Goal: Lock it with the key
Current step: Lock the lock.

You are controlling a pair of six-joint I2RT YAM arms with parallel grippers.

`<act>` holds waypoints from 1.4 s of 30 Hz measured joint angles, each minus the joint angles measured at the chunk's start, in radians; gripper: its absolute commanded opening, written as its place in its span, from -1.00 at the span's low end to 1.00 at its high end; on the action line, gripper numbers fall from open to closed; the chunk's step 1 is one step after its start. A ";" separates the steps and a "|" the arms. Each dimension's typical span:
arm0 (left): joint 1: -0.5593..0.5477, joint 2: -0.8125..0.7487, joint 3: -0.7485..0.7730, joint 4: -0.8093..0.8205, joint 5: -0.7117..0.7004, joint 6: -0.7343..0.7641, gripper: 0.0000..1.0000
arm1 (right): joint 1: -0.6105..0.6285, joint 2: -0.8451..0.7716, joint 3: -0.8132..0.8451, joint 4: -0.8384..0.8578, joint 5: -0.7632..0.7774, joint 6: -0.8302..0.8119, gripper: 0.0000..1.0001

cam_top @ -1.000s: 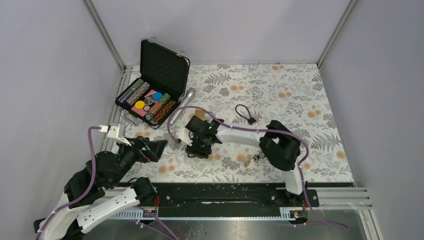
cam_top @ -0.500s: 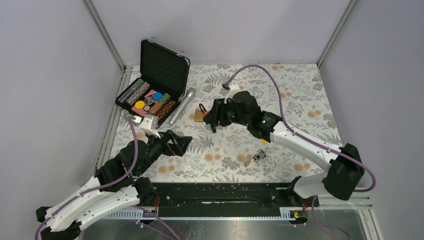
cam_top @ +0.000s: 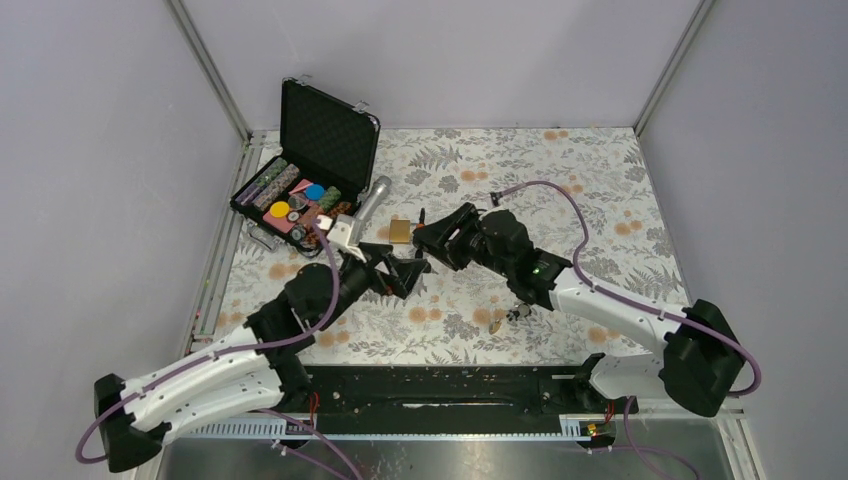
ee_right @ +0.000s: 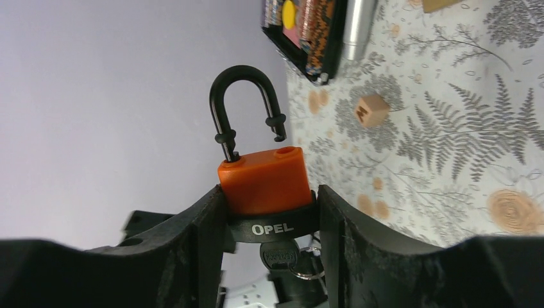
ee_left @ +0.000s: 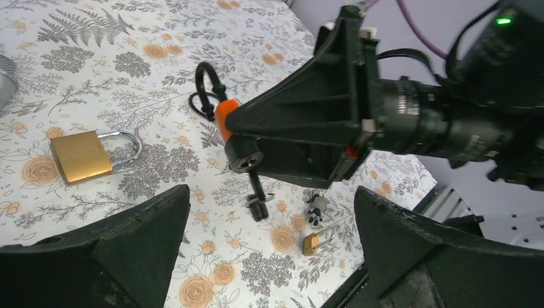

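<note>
An orange padlock with a black shackle standing open is clamped by its body in my right gripper. A black-headed key with a ring sticks out of its underside. In the left wrist view the same padlock hangs above the table with the key pointing down and toward my left gripper. That gripper is wide open and empty, a short way from the key. From above, my left gripper and right gripper face each other at mid table.
A large brass padlock lies on the floral table just left of the grippers. A small brass padlock and a bunch of keys lie nearer the front. An open case of poker chips and a silver microphone sit at the back left, with a wooden die in front of them.
My left arm has stretched forward and right to mid table. My right arm has lifted the orange padlock off the table and turned it toward the left gripper.
</note>
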 measured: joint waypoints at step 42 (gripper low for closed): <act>0.019 0.401 -0.023 0.415 -0.235 0.013 -1.00 | -0.004 -0.039 -0.054 0.150 0.076 0.091 0.93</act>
